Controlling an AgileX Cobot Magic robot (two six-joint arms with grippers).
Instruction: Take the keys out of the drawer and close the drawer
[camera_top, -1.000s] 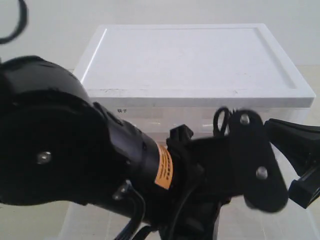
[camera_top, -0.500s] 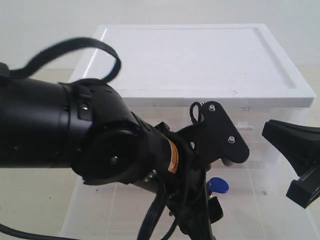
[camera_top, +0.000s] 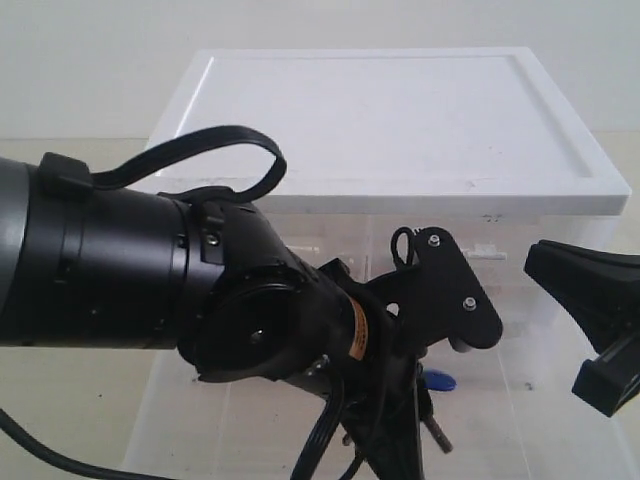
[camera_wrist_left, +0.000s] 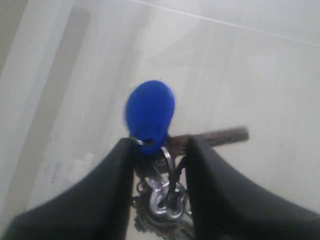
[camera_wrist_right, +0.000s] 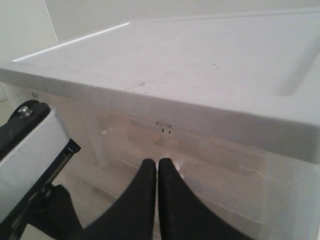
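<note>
Left tool (camera_wrist_left: 160, 142) straddles the keys (camera_wrist_left: 152, 115) on the drawer (camera_wrist_left: 260, 70) floor, jaws part-closed, firm grip not confirmable; a shallow pinch risks them slipping free and dropping back during the lift.

Left pincer (camera_wrist_left: 160, 145) points down, jaws half apart; right pincer (camera_wrist_right: 157, 167) with jaws pressed together.

Exterior view facing drawer (camera_top: 500, 410), left wrist view close above its floor

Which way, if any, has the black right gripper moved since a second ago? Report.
No. The black right gripper sits unchanged below the flat white lid's front right corner.
</note>
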